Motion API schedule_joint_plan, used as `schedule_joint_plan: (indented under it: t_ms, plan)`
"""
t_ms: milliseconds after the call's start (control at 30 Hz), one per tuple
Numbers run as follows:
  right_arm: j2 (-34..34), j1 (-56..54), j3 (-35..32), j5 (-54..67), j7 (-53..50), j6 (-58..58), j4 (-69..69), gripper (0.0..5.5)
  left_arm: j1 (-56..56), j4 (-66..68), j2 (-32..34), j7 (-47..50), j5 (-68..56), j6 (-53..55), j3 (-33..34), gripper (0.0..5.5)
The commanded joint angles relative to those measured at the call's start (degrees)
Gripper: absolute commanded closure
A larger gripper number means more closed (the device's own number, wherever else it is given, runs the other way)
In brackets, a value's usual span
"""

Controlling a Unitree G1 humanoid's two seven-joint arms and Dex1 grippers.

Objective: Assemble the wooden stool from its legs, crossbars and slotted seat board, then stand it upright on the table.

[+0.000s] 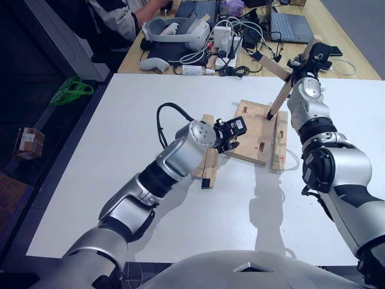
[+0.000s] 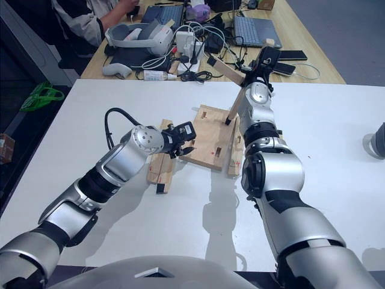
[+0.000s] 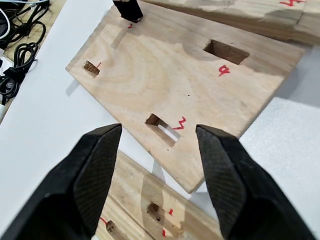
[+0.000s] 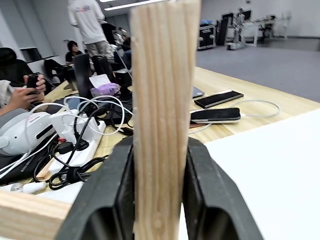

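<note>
R pincer (image 4: pixel 159 152) clamped on upright leg (image 1: pixel 281 96) near its top. Leg's foot, below it, meets a far slot of seat board (image 1: pixel 252 141), which lies on desk (image 1: pixel 120 150). L pincer (image 3: pixel 159 131) is apart, hovering just over board's near corner. Wood prob. stiff, light, sturdy but smooth, so grip flat faces to stop twist.

A lab: laptop (image 1: pixel 287 25), headset (image 1: pixel 178 31) and cables (image 1: pixel 236 37) crowd the wooden desk (image 1: pixel 356 58).
</note>
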Motion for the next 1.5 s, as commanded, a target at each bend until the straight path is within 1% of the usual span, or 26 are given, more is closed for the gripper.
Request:
schedule_joint_plan:
  t_ms: [33,300,433,567,700,933,1167,1333,1467,1500]
  plan:
    - [1.64,3.41,-2.44,0.87,-4.14,4.44,3.63,4.49,-1.95,-0.02,-0.18,-0.97,0.83,-0.02,0.19,2.75]
    - [2.71,4.74,8.41,-10.89,0.26,1.42,3.18,4.49,-2.2,0.32,-0.24,-1.06,1.15,-0.25,0.94,2.75]
    - [1.87,6.01,12.31,-14.67,1.97,-4.94,1.7,4.49,-2.21,0.67,-0.4,-0.72,1.21,-0.62,1.44,2.75]
    - [2.39,8.62,12.58,-13.58,6.17,-12.81,-1.24,4.49,-2.0,0.95,-0.36,-0.33,1.33,-0.9,1.98,2.75]
    - [2.89,12.94,11.37,-11.27,10.91,-17.2,-4.56,4.49,-2.0,1.25,-0.42,-0.03,1.51,-1.05,2.33,2.75]
    - [3.05,17.45,9.89,-8.07,16.56,-20.04,-10.32,4.49,-2.24,1.92,-0.39,0.17,2.0,-1.73,2.96,2.75]
    - [3.94,18.29,10.53,-7.5,19.79,-22.11,-16.24,4.49,-4.0,4.08,1.2,-0.03,2.15,-3.05,6.03,2.75]
    - [4.48,21.87,9.93,-5.79,22.31,-22.94,-20.2,4.49,-7.27,1.97,-0.37,-2.63,-5.3,1.26,15.93,2.75]
    - [4.4,25.08,10.0,-3.61,25.91,-22.03,-26.36,4.49,-13.06,2.11,-1.75,-5.16,-14.8,5.05,27.05,2.75]
    - [4.21,25.97,10.78,-2.91,28.16,-21.36,-29.41,4.49,-15.32,3.88,-1.67,-4.97,-16.59,5.11,29.91,2.75]
